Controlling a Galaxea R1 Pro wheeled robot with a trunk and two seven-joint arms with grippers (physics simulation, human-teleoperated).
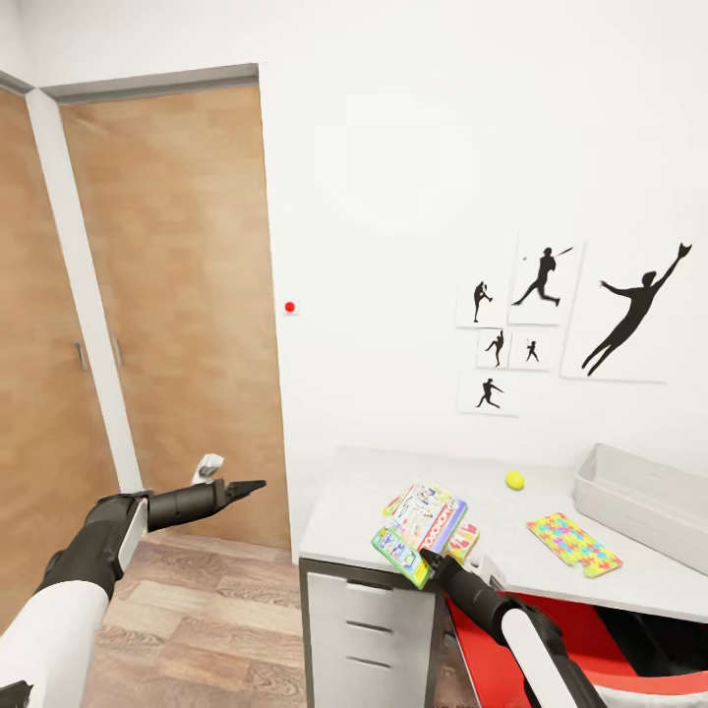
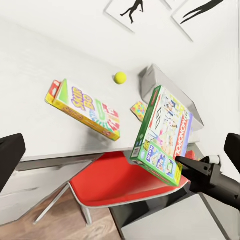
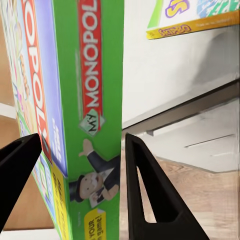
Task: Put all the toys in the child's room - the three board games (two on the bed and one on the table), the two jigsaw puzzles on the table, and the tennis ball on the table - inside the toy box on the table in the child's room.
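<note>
Black left gripper hovering empty over wood floor, well apart from table; fingers spread in left wrist view, nothing between. Keeping it parked there, out of the way.

Green-white Monopoly board game pinched on edge by right gripper, one finger on each broad face, hanging at table's near front corner, above white drawers. Skip-Bo board game lying beyond the held box on the tabletop. Tennis ball farther back, jigsaw puzzle to the right of the claw, toy box far right near wall.

Judging: carrying step; lifting the box clear of the table edge first, then sweeping right, passing above Skip-Bo and puzzle. Open tabletop between ball and puzzle giving room. Red chair under the arm, tight below. Levelling the box before releasing over the bin's sloping rim.
</note>
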